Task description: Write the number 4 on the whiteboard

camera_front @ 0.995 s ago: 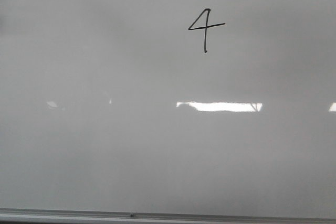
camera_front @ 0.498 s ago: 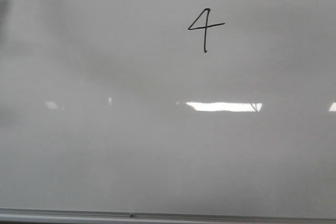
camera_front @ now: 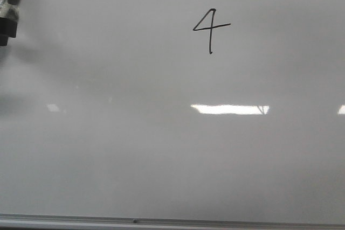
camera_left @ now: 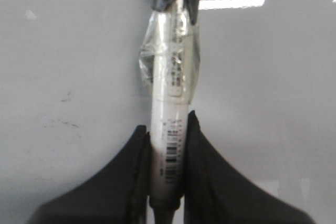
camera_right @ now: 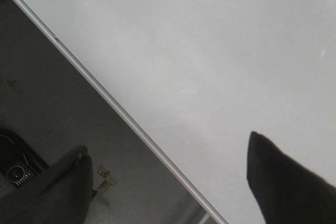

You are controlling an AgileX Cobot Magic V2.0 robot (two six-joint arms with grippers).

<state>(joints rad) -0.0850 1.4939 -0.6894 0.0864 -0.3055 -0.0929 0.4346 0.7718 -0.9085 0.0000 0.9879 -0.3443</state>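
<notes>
The left gripper [camera_left: 167,182] is clamped on a white marker [camera_left: 168,103], its taped barrel running straight out from the fingers, tip at the whiteboard's [camera_front: 161,149] upper left. The number 4 [camera_front: 211,29] already stands complete, well off to the marker's right, upper middle of the board. The right gripper [camera_right: 173,182] hangs spread wide and empty over the board's framed edge, out of the front view

Items I cannot fully see:
- Large glossy pale grey-white whiteboard [camera_front: 161,149]: cut off at every edge but the lower frame.
- White-barrelled, tape-wrapped marker [camera_front: 9,9]: mostly beyond the front view's left edge; in the wrist view its tip is cropped.
- Barcode print on the barrel: too blurred for me to read.
- Right claw [camera_right: 173,182]: fingers cropped.
</notes>
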